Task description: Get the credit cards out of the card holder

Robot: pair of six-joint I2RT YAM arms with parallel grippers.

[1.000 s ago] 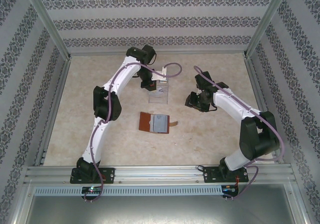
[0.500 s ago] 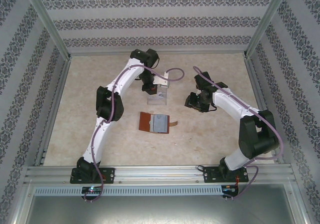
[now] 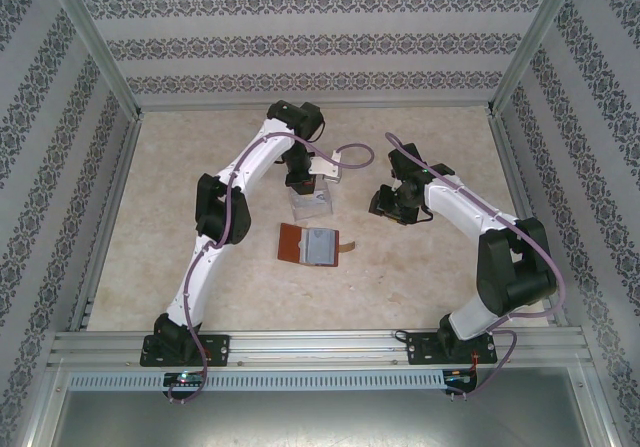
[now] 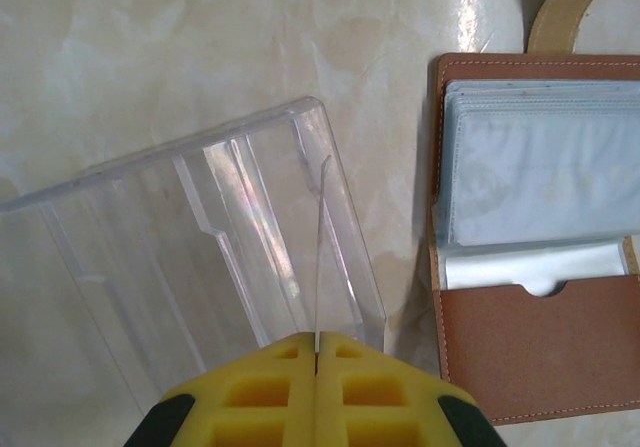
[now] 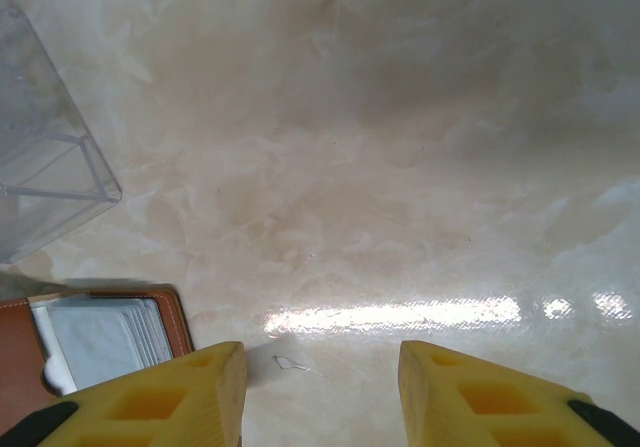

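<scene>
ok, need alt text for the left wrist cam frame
The left gripper has its yellow jaws shut on a thin piece of clear plastic, seen edge-on, over a clear plastic tray with ribbed dividers. To the right, the brown card holder lies open on the pale marbled table, grey-blue pockets showing.

Card holder [image 4: 530, 367] runs off-frame (strap [image 4: 565, 7] too)

Reddish-brown card holder [image 4: 530, 362] with grey-blue pockets [image 4: 540, 177] (its strap [image 4: 565, 7] tan), clear tray [image 4: 150, 257], yellow left tool [image 4: 316, 347], marbled beige table [image 5: 400, 167].
</scene>
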